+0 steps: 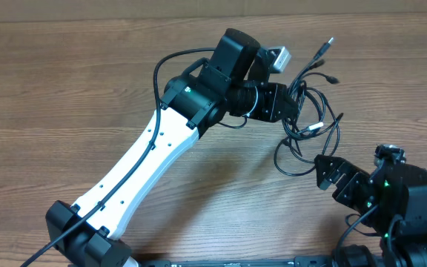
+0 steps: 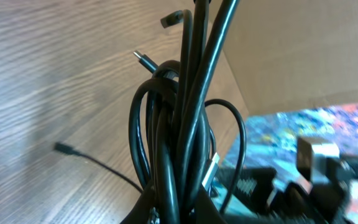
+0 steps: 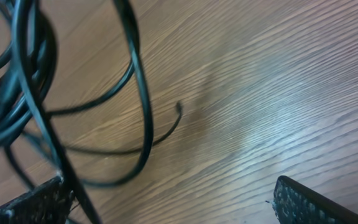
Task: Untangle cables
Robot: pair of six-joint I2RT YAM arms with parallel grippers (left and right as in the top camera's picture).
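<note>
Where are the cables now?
In the overhead view the cables lie right of centre, gripped by the left tool, just beyond the open right tool.

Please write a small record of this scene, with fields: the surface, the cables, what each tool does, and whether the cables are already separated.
surface: brown wooden table
object: bundle of thin black flexible cables, knotted loops with plug ends sticking out
left tool: shut on the bundle
right tool: open, holding nothing, next to the lower loops; contact unclear
loose end: strand with a small plug lying on the table
separated: not yet
</note>
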